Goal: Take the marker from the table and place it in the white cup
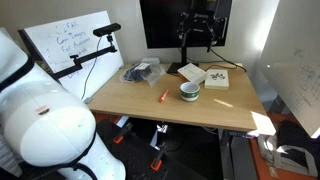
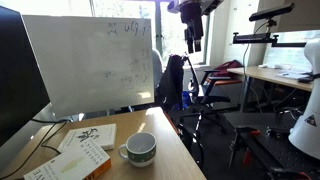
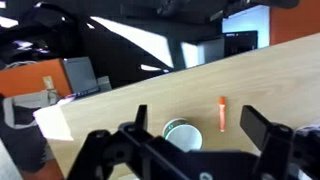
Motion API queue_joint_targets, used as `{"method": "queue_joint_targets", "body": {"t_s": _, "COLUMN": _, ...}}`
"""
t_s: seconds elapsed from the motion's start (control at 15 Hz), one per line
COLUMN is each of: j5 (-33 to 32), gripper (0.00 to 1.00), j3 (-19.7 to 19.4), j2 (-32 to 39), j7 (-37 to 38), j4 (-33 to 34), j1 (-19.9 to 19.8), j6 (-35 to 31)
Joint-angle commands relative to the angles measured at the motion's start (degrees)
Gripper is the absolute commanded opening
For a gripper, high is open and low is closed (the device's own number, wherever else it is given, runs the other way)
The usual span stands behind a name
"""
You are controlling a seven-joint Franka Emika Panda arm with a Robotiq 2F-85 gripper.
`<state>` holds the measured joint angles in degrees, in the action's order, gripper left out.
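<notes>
Thin marker (image 3: 221, 114) lies near round white cup (image 3: 183, 133) (wooden table (image 3: 270, 82)).

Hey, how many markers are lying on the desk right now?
1. The marker lies on the table, beside the white cup and not touching it. Another could be hidden under the dark bundle at the back.

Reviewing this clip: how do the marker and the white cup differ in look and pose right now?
Colour: the marker is orange-red; the white cup is white with a green band around its outside. Shape: the marker is a thin stick, shorter than the cup is wide. Pose: the marker lies flat; the cup stands upright, mouth up. Both rest on the table, apart, neither held.
</notes>
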<state>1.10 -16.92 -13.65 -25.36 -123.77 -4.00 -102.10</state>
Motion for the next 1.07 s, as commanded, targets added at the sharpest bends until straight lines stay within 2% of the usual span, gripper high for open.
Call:
{"method": "queue_joint_targets", "body": {"t_s": 0.0, "j5": 0.3, "gripper": 1.00, "j3": 1.4, "j2": 0.1, "j7": -0.3, "j4": 0.2, "j1": -1.5, "j6": 0.1}}
{"method": "queue_joint_targets", "body": {"t_s": 0.67, "j5": 0.3, "gripper": 1.00, "j3": 1.4, "j2": 0.1, "j7": -0.3, "j4": 0.2, "j1": -1.5, "j6": 0.1}}
{"method": "queue_joint_targets", "body": {"t_s": 0.87, "j5": 0.3, "gripper": 1.00, "j3": 3.4, "j2": 2.1, "j7": 2.5, "j4": 0.5, "j1": -0.7, "j6": -2.7}}
{"method": "queue_joint_targets", "body": {"t_s": 1.0, "j5": 1.5, "gripper": 1.00, "j3": 6.4, "j2": 4.6, "j7": 6.2, "j4": 0.0, "j1": 0.8, "j6": -7.2}}
